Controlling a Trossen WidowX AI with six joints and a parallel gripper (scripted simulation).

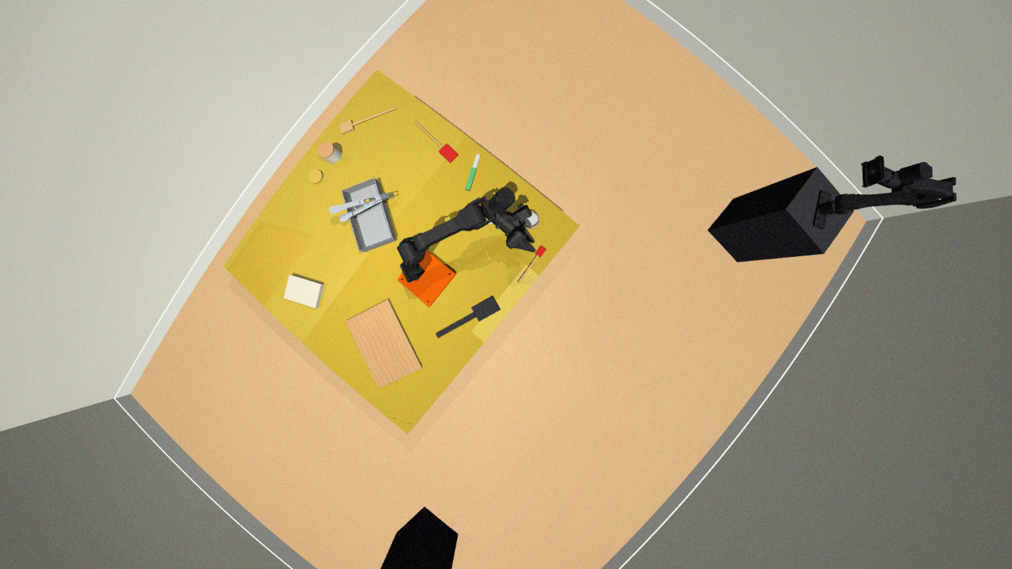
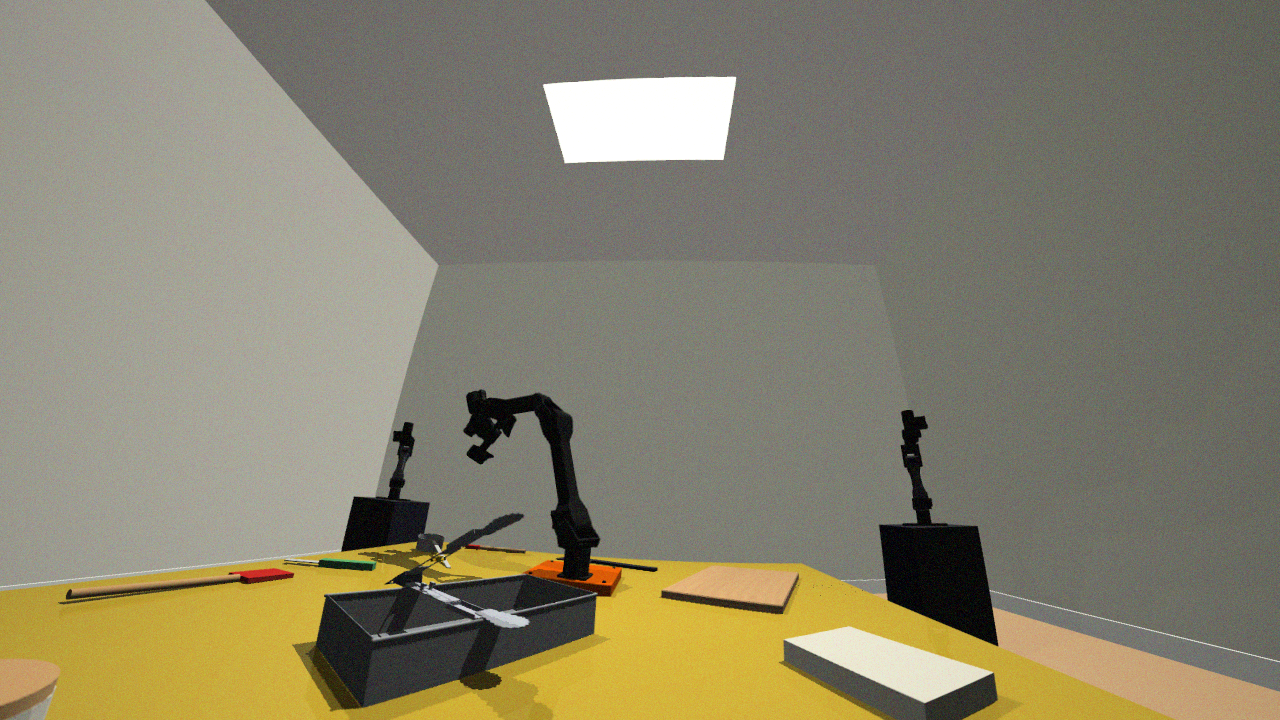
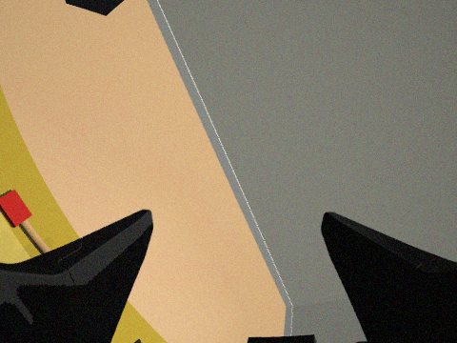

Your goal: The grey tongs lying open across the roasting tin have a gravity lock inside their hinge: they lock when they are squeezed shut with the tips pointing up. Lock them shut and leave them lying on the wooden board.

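Note:
The grey tongs (image 1: 339, 209) (image 2: 503, 617) lie open across the roasting tin (image 1: 373, 231) (image 2: 402, 669). In the exterior view, one arm of the tongs slants up above the tin and the other rests low across its rim. The wooden board (image 1: 384, 343) (image 2: 729, 587) lies flat, with nothing on it. My gripper (image 1: 538, 231) (image 2: 497, 446) (image 3: 239, 221) is open and empty, held high above the far side of the table from the tin, well away from tongs and board. The wrist view shows its fingers wide apart, with neither tongs nor board in sight.
A white block (image 1: 303, 291) (image 2: 886, 664) lies near the tin. A black spatula (image 1: 485, 308) lies near the board. A red-headed spatula (image 1: 447, 152) (image 2: 266, 575), a green-handled tool (image 1: 470, 178) and a lidded jar (image 1: 327, 149) are also on the table. The orange base (image 1: 432, 284) stands between tin and board.

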